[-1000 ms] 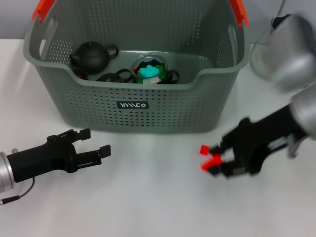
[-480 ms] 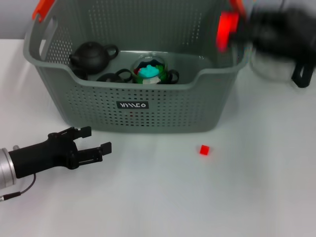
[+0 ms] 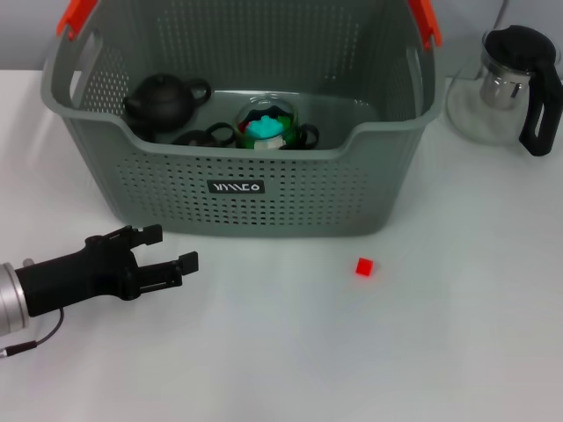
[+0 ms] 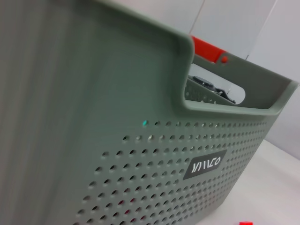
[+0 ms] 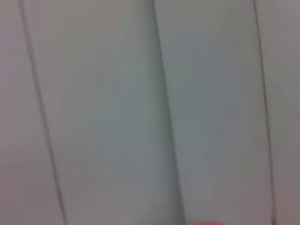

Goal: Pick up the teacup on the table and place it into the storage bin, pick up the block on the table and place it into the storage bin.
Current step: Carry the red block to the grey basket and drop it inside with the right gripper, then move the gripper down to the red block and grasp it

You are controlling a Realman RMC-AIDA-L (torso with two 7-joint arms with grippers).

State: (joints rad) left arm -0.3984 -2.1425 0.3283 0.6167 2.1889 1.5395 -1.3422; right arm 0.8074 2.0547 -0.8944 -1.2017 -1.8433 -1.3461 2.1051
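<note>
My left gripper (image 3: 163, 249) hovers low over the table (image 3: 281, 369) near its left edge; its two fingers are spread apart and hold nothing; it points to the right, toward the middle of the table. My right gripper is not in sight in the head view, so I cannot tell if it is wide or closed.

The storage bin (image 3: 237, 186) stands at the back of the table, just beyond my left gripper. Inside it I count one dark teapot (image 3: 163, 98) and one clear round cup (image 3: 268, 123) with bright bits in it — I think the teacup job is done; other dark things in there are hard to make out.

There is one block (image 3: 363, 267), small and red, alone on the table in front of the bin's right part; it lies well to the right of my left gripper — off to the front side of the way that gripper points.

One glass kettle (image 3: 512, 83) sits at the back right corner.
</note>
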